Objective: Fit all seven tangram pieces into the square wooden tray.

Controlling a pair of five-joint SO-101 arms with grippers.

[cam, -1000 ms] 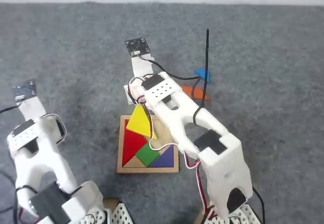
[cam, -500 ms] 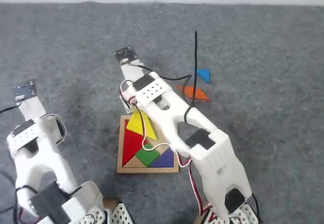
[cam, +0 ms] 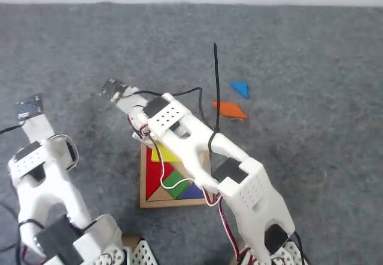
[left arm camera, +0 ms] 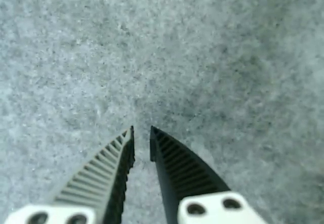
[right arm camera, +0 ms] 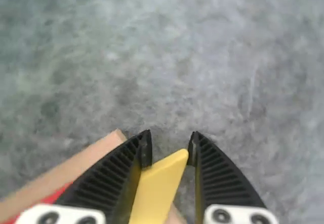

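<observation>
The grey, fuzzy worktop (cam: 311, 49) is under everything. The right arm (cam: 203, 151) is the biggest thing on it. It stretches from the near edge across the square wooden tray (cam: 145, 200). The left arm (cam: 42, 175) is off to the side, well apart from the tray. The left hand (left arm camera: 142, 130) hangs over bare worktop with its fingers pressed nearly together and nothing between them.

The tray sits in the middle of the worktop, partly under the right arm. The right hand (right arm camera: 169, 135) has its part-open fingers around the yellow triangle (right arm camera: 157, 183) over the far end of the tray, by a corner. I cannot tell if the triangle lies flat. In the tray are a red triangle (cam: 157, 172), a purple triangle (cam: 192, 191) and a green square (cam: 175, 182), all touching. An orange slanted piece (cam: 230, 110) and a small blue triangle (cam: 240, 88) lie near each other on the worktop, well apart from the tray.
</observation>
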